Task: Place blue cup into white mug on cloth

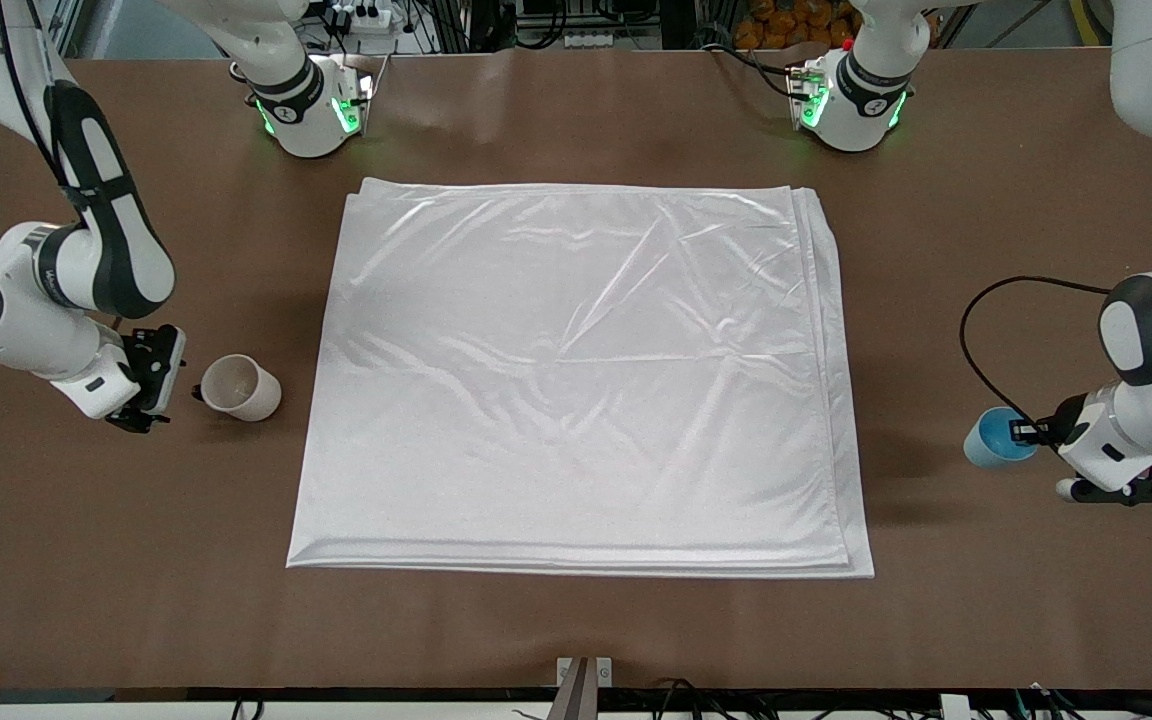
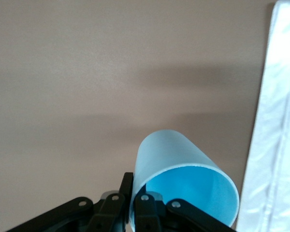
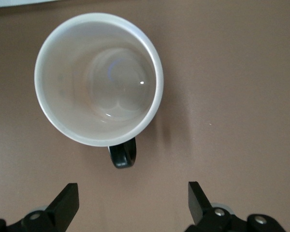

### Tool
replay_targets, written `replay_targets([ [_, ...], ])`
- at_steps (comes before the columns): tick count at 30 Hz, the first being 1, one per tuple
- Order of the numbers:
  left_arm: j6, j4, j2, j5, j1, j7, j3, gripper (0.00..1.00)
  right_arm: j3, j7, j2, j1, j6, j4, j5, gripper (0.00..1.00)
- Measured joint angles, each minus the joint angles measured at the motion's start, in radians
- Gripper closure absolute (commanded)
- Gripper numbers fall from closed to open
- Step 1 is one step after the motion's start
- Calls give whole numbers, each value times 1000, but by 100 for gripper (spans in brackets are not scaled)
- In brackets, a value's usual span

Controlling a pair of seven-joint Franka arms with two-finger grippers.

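The cloth (image 1: 576, 380) is lying flat in the middle of the brown counter (image 1: 576, 630), folded, with slight wrinkles running across its shiny surface.

The white mug (image 1: 240, 387) is standing on the bare counter just off the cloth's edge toward the right arm's end, apart from the fabric. In the right wrist view the white mug (image 3: 98, 79) is showing its pale inside, and its small black handle (image 3: 122, 155) is pointing toward the right gripper (image 3: 133, 203). The right gripper (image 1: 151, 385) is sitting just beside the mug, farther from the cloth than the mug is, with its fingers (image 3: 66, 203) spread wide and touching nothing.

The blue cup (image 1: 998, 438) is off the cloth toward the left arm's end of the counter, well apart from the fabric's edge. The left gripper (image 1: 1028, 432) is pinching the cup at its rim. In the left wrist view the blue cup (image 2: 183, 174) is tilting, its brighter blue inside is facing the camera, and the left gripper (image 2: 134, 203) is clamping its wall, one of the fingers (image 2: 126, 186) pressing on the outside. The cloth (image 2: 275, 121) is showing along one side of that view.
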Motion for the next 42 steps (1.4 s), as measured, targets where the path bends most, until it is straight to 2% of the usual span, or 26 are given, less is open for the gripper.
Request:
replay_targets([
  [10, -52, -1, -51, -32, -3, -8, -6, 100, 5, -91, 53, 0, 40, -3, 0, 0],
  [21, -52, -1, -59, -33, -1, -16, -9, 100, 38, -141, 54, 0, 104, -47, 0, 0],
  [37, -52, -1, -67, -34, -4, -58, -22, 100, 37, -177, 53, -5, 150, -70, 0, 0],
  [39, -52, -1, -68, -34, -4, -61, -22, 100, 37, -179, 54, -9, 160, -77, 0, 8],
  [42, -52, -1, -68, -34, -2, -62, -21, 100, 37, -181, 53, -14, 165, -84, 0, 36],
])
